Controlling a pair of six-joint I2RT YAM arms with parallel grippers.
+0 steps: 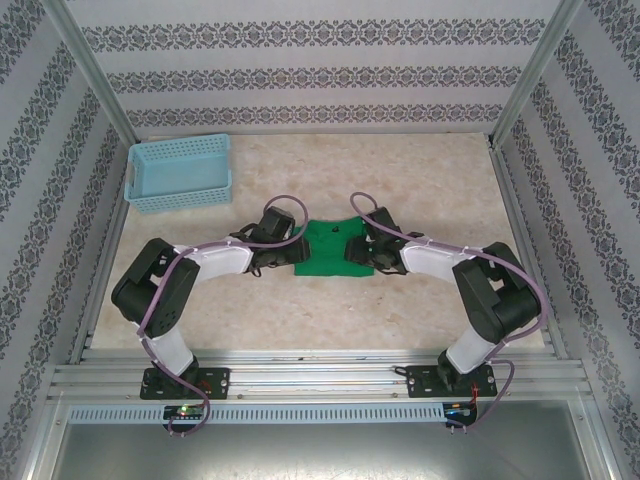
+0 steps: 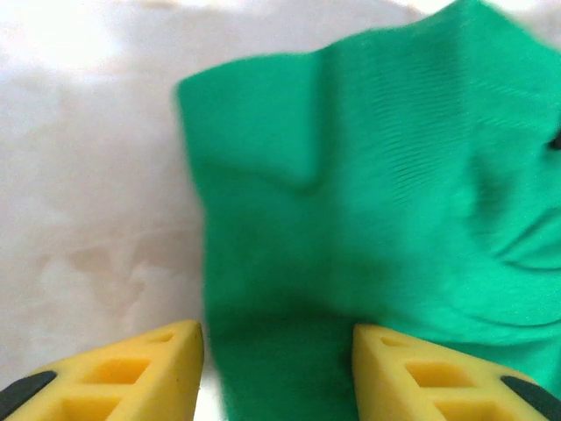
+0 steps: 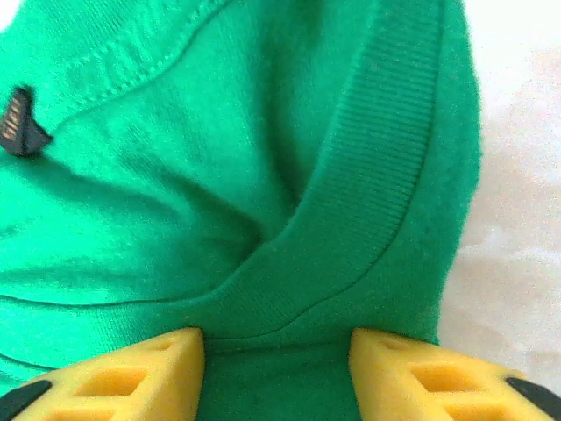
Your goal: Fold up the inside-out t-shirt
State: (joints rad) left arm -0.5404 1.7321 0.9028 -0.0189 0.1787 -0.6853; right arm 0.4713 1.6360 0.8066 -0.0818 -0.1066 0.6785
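The green t-shirt (image 1: 333,249) lies folded at mid-frame in the top view. The left gripper (image 2: 277,368) and right gripper (image 3: 276,368) straddle its edges, jaws apart. Closing here may pinch extra layers and skew the fold.

T-shirt (image 1: 333,248) lies mid-frame on the table (image 1: 420,310). Left gripper (image 1: 291,256) sits at its left edge, right gripper (image 1: 357,252) at its right edge, cloth under both. Basket (image 1: 180,172) is upper left of frame, on the table, well apart from the t-shirt.
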